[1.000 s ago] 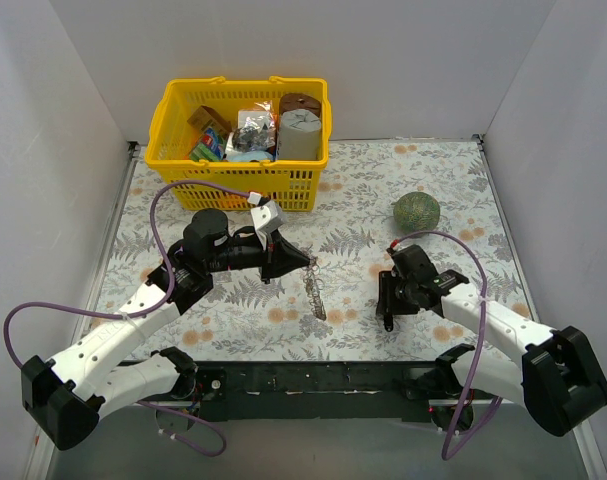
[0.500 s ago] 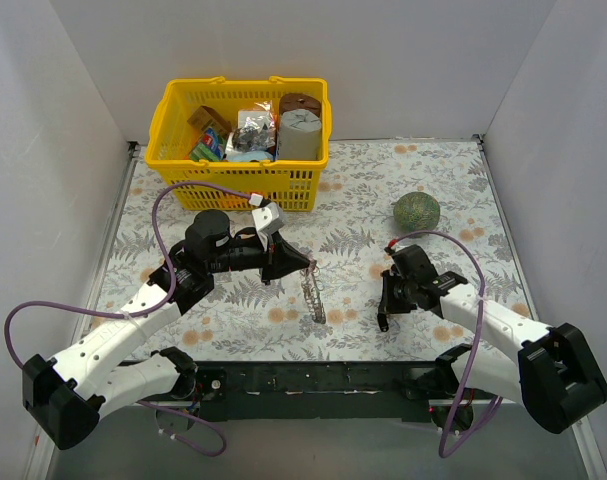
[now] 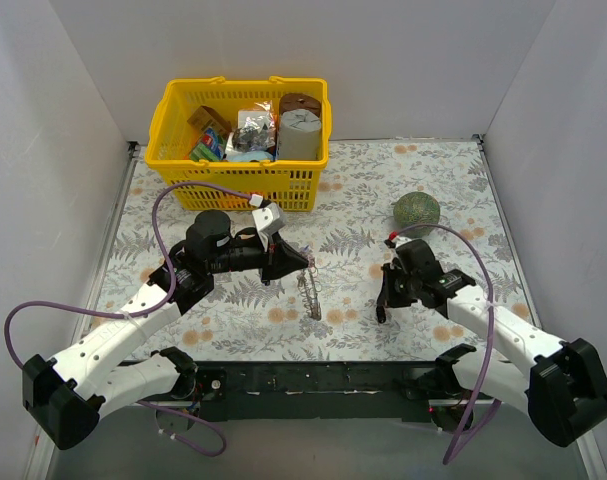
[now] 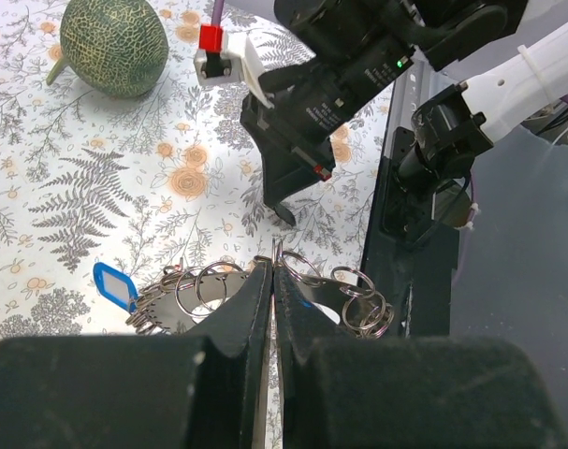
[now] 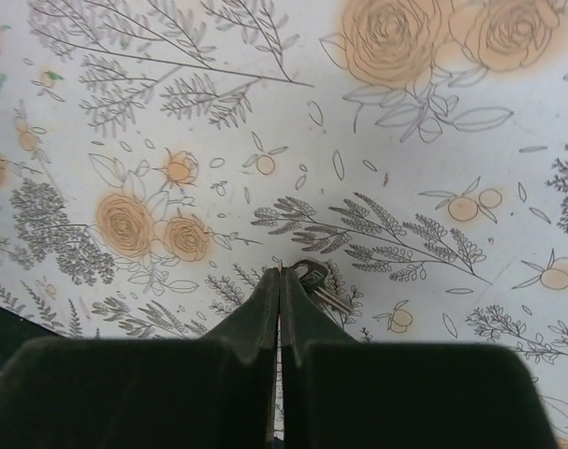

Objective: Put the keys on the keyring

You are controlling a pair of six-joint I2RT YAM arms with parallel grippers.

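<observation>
**Keyring [image 4: 162, 301] and key [image 5: 323, 290] pinched at the bench [image 3: 433, 170]**

Near the middle of the floral bench, the left gripper [image 4: 272, 267] is clamped on the keyring, whose linked rings hang below its tips. Just beside it, the right gripper [image 5: 280, 271] is closed on a small key.

Enclosure: three plain white walls are recorded, a back wall [image 3: 403, 60], a left wall [image 3: 43, 150] and a right wall [image 3: 568, 140], meeting at square corners.

Table: the top is covered by a white cloth [image 3: 363, 195] printed with grey ferns and orange blossoms. A pale strip [image 3: 116, 220] is seen along its left side, and a black bar [image 3: 313, 378] across the near edge.

Lighting: even and diffuse; only soft shadows are cast.
</observation>
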